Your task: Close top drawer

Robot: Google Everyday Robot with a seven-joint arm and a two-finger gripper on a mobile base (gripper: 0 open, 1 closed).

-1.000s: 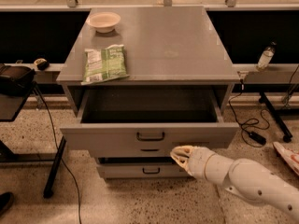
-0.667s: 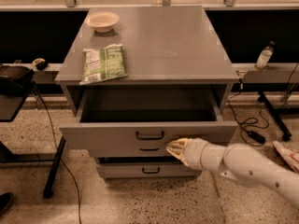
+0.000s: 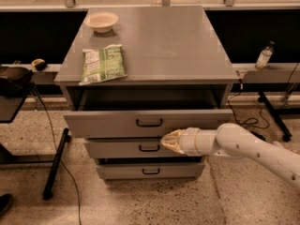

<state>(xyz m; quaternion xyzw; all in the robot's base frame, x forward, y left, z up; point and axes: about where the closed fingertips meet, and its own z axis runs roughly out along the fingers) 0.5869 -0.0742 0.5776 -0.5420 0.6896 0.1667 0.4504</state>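
Note:
The top drawer (image 3: pixel 108 124) is a wide grey drawer with a small black loop handle (image 3: pixel 149 122) at its centre. It stands partly open, its front panel a little way out from the grey cabinet (image 3: pixel 154 41), with a dark gap showing behind it. My gripper (image 3: pixel 168 141) comes in from the right on a white arm (image 3: pixel 243 146). Its yellowish fingers are shut together into a point. It sits right of the handle, at the top drawer's lower edge and over the second drawer's front, and holds nothing.
Two narrower grey drawers (image 3: pixel 117 149) (image 3: pixel 122 171) sit below. A white bowl (image 3: pixel 101 21) and a green snack bag (image 3: pixel 103 63) lie on the cabinet top. A bottle (image 3: pixel 265 56) stands on the right shelf. A black stand (image 3: pixel 14 81) with cables is at left.
The top drawer's front has moved back toward the cabinet, so the opening is smaller. My gripper has moved left and forward toward the cabinet.

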